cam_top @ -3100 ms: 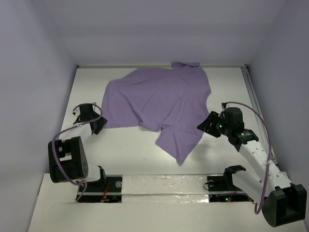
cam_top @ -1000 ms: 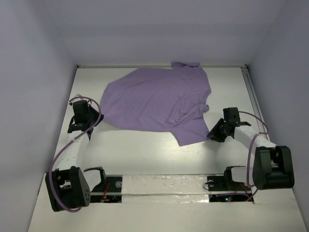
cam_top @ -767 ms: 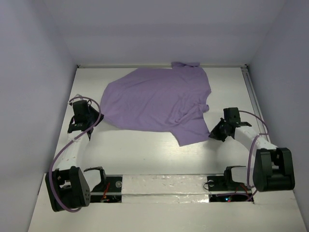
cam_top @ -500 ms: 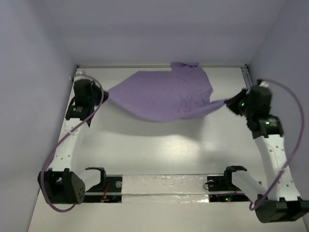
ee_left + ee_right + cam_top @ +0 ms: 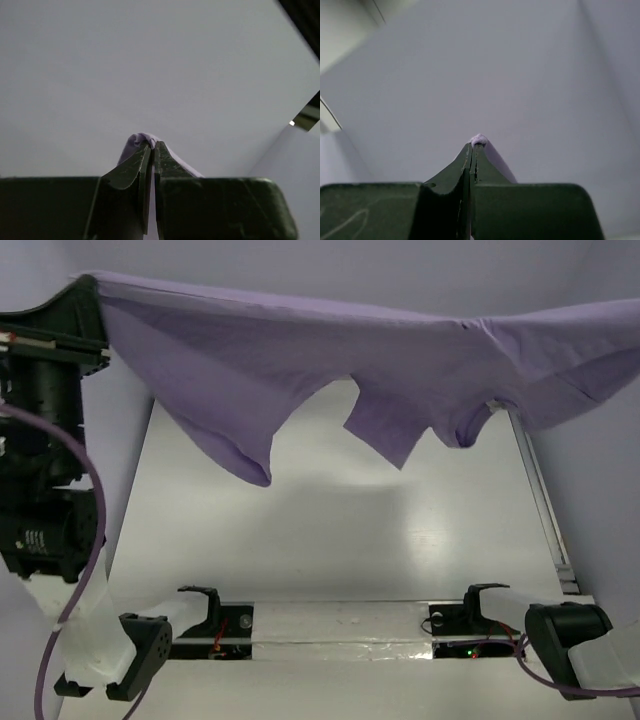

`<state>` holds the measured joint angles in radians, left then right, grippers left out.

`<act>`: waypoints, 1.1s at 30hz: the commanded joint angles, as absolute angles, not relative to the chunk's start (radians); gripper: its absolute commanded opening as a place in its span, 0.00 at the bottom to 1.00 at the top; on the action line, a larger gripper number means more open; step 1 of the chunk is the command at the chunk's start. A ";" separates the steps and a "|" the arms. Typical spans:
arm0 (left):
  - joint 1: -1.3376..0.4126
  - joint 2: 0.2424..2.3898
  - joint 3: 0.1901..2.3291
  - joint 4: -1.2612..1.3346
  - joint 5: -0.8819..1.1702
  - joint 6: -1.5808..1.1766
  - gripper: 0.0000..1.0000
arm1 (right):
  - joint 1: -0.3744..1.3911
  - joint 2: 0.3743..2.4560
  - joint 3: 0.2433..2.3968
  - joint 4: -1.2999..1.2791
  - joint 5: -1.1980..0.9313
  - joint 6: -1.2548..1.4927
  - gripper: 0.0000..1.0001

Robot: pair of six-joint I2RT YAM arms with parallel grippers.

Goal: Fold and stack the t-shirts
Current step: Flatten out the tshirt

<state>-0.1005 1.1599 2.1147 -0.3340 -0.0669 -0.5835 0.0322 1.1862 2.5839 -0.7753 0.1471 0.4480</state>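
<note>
Lifted, one t-shirt (image 5: 300, 350) spans left end effector (image 5: 152, 145) to right end effector (image 5: 473, 145).

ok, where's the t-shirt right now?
Top view: the t-shirt hangs stretched across the upper frame above the table, ends pinched by the left gripper and right gripper.

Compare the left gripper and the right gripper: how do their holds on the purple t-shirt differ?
The left gripper shows a clear fold of t-shirt past its tips; the right gripper shows only a tiny nub. From above, the left gripper is in view; the right gripper is out of frame. Both are shut on the t-shirt, stretched above the table.
</note>
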 commanded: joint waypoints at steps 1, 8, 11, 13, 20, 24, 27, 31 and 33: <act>-0.097 1.221 2.178 -0.368 -0.126 -0.561 0.00 | 0.032 1.275 2.648 -0.709 0.181 0.396 0.00; -0.071 1.342 2.073 -0.327 -0.140 -0.561 0.00 | 0.032 1.552 2.592 -0.552 0.193 0.342 0.00; -0.045 1.433 2.033 -0.324 -0.107 -0.574 0.00 | 0.014 1.667 2.599 -0.505 0.155 0.330 0.00; -0.031 1.498 2.032 -0.322 -0.084 -0.583 0.00 | -0.023 1.718 2.608 -0.505 0.124 0.363 0.00; -0.011 1.681 2.186 -0.324 -0.064 -0.623 0.00 | -0.100 1.885 2.657 -0.431 0.008 0.452 0.00; -0.002 1.773 2.348 -0.334 -0.031 -0.656 0.00 | -0.135 1.942 2.735 -0.374 -0.069 0.541 0.00; -0.002 1.763 2.385 -0.289 -0.006 -0.673 0.00 | -0.144 1.911 2.734 -0.315 -0.083 0.557 0.00; 0.052 1.732 2.401 -0.236 0.079 -0.716 0.00 | -0.164 1.850 2.732 -0.288 -0.098 0.557 0.00; 0.061 1.710 2.395 -0.215 0.089 -0.718 0.00 | -0.164 1.803 2.724 -0.339 -0.118 0.555 0.00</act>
